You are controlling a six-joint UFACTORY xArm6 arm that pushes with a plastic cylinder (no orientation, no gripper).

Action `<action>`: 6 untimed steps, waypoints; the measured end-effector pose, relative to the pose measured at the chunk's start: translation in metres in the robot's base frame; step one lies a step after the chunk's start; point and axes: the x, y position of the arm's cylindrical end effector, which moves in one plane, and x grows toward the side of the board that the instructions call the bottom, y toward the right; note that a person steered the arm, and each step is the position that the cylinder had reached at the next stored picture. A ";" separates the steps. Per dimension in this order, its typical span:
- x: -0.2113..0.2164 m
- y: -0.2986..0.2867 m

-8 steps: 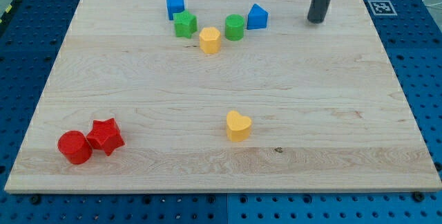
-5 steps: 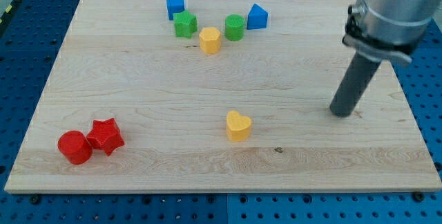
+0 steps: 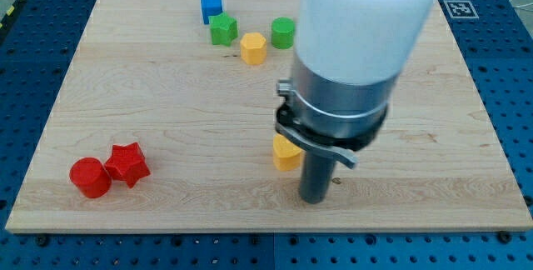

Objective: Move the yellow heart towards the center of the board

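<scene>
The yellow heart (image 3: 285, 155) lies on the wooden board (image 3: 166, 103), below the middle, partly hidden behind the arm. My tip (image 3: 312, 198) rests on the board just to the lower right of the heart, close to it but apart. The arm's large body covers the board's upper right part.
A blue cube (image 3: 211, 7), a green block (image 3: 223, 29), a yellow hexagon block (image 3: 253, 48) and a green cylinder (image 3: 282, 32) sit near the view's top. A red cylinder (image 3: 90, 177) and a red star (image 3: 127, 163) touch at the lower left. The blue block seen earlier is hidden by the arm.
My tip has swept from the board's upper right, down the right side, to just lower right of the yellow heart. No block has moved.
</scene>
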 end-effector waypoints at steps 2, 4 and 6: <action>-0.045 -0.035; -0.095 -0.066; -0.073 -0.058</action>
